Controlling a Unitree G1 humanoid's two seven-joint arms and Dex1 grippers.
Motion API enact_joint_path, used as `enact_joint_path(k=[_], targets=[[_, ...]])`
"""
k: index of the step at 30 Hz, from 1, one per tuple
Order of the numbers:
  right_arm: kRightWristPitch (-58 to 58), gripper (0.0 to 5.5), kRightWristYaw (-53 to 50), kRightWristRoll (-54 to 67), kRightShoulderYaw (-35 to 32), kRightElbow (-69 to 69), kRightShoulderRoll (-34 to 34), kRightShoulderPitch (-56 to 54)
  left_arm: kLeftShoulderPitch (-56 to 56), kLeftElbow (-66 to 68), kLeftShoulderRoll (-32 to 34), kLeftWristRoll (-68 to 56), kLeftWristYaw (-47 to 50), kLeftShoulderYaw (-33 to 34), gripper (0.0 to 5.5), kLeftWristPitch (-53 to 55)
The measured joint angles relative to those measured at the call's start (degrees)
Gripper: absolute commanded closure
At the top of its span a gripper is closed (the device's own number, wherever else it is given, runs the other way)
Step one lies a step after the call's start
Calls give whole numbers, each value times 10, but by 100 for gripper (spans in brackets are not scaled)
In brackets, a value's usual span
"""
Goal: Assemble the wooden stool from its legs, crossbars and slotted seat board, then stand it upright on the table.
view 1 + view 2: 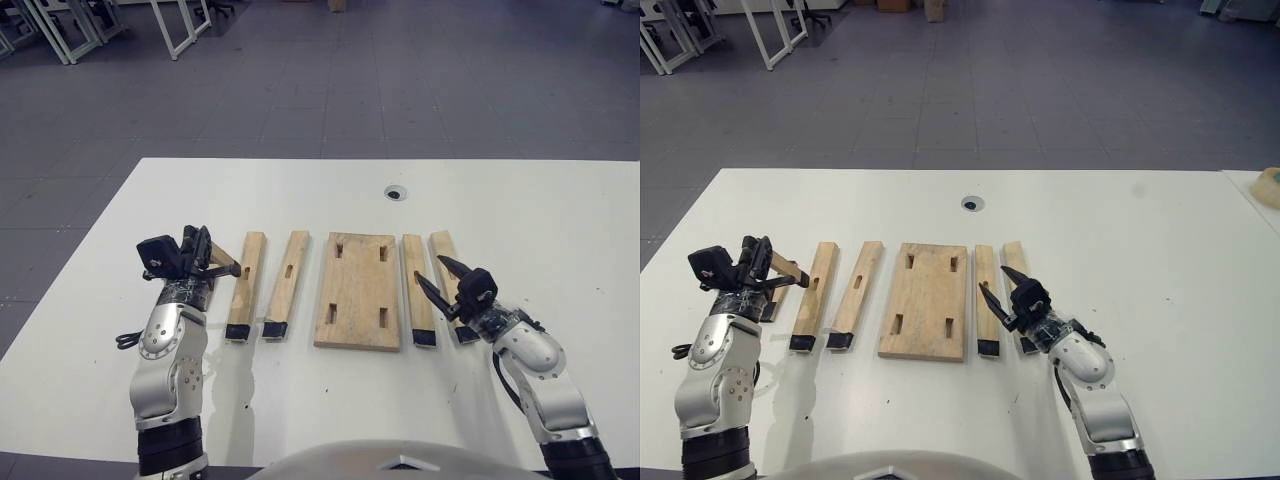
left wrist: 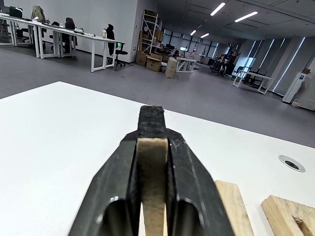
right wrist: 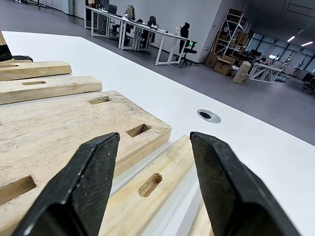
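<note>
The slotted seat board [image 1: 358, 290] lies flat at the table's middle. Two legs [image 1: 247, 285] [image 1: 287, 283] with black end caps lie to its left, and two more [image 1: 417, 300] [image 1: 445, 255] to its right. My left gripper [image 1: 203, 250] is at the left of the row, shut on a short wooden crossbar [image 2: 151, 167] held well above the table. My right gripper [image 1: 440, 277] hovers open over the near ends of the two right legs; between its fingers [image 3: 88, 177] I see a slotted leg [image 3: 152, 191] and the seat board [image 3: 59, 132].
The white table [image 1: 520, 230] has a round cable hole [image 1: 397, 193] behind the board. A pale object [image 1: 1270, 185] sits at the far right edge. Bare tabletop spreads to the right and behind the parts. Grey floor and desks lie beyond.
</note>
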Motion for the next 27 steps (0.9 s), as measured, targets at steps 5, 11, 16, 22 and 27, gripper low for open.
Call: enact_joint_path(k=[5, 11, 16, 22, 27], targets=[[1, 287, 3, 0, 0, -2, 0, 7, -10, -3, -3, 2, 0, 5, 509, -7], [1, 287, 3, 0, 1, -2, 0, 7, -11, -11, -19, 5, 0, -15, 509, -7], [1, 287, 5, 0, 1, -2, 0, 8, -2, 5, -20, 19, -2, -17, 509, -9], [2, 287, 8, 0, 1, -2, 0, 8, 3, 23, -19, 29, -18, -22, 509, -22], [2, 287, 7, 0, 1, -2, 0, 8, 12, 22, 7, 70, -23, -55, 509, -3]])
